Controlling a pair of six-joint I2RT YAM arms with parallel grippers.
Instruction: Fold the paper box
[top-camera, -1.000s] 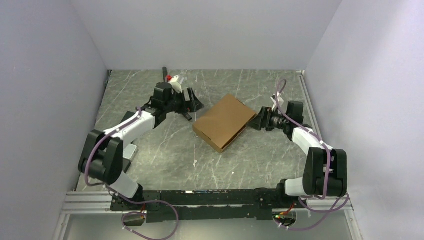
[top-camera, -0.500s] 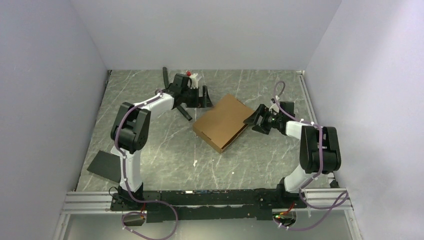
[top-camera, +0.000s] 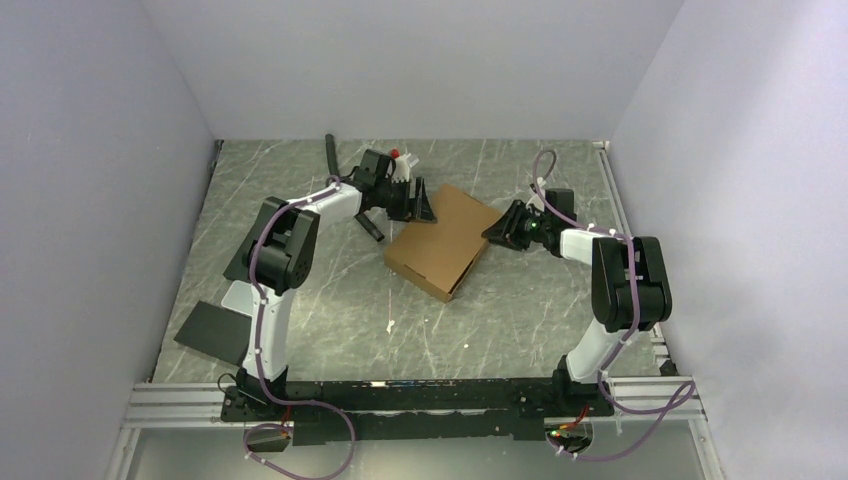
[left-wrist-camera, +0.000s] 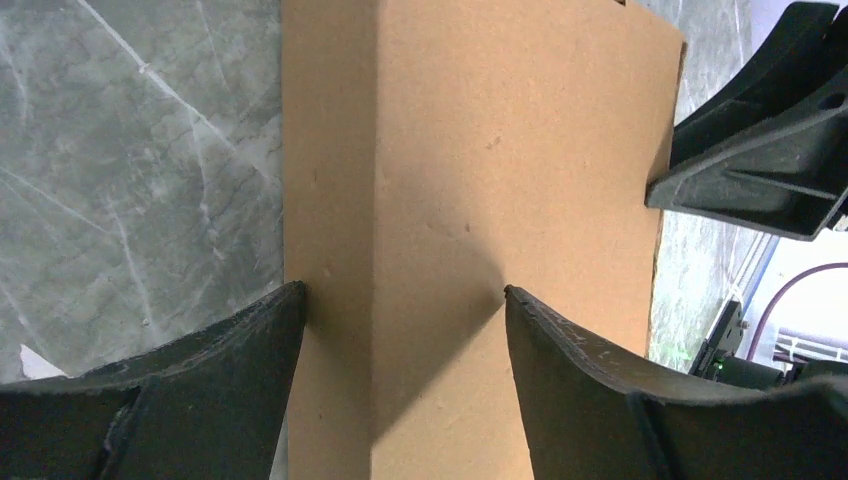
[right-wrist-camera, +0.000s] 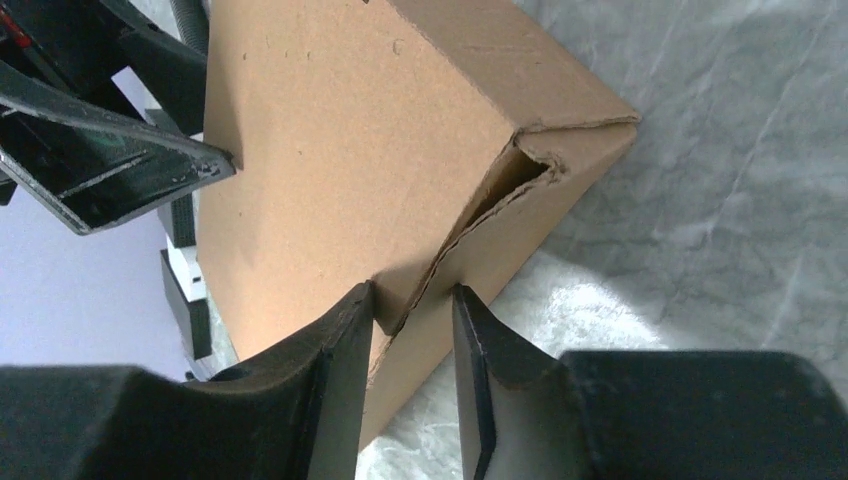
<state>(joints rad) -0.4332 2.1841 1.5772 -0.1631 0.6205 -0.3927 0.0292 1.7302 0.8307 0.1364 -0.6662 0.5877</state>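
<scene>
Tightly set, the right gripper's (right-wrist-camera: 412, 298) jaws pinch the paper box (top-camera: 442, 243) at its right-hand edge. One finger lies on the top face and the other against the side wall, beside a corner where the seam gapes. Opposite, the left gripper (left-wrist-camera: 404, 292) straddles the box's far left edge with its jaws wide and both tips touching cardboard; whether they clamp it cannot be told. The box lies closed and flat, turned diagonally, on the grey marbled table (top-camera: 520, 320) between the two outstretched arms. A black flat sheet (top-camera: 212, 328) lies well apart, near the left arm's base.
</scene>
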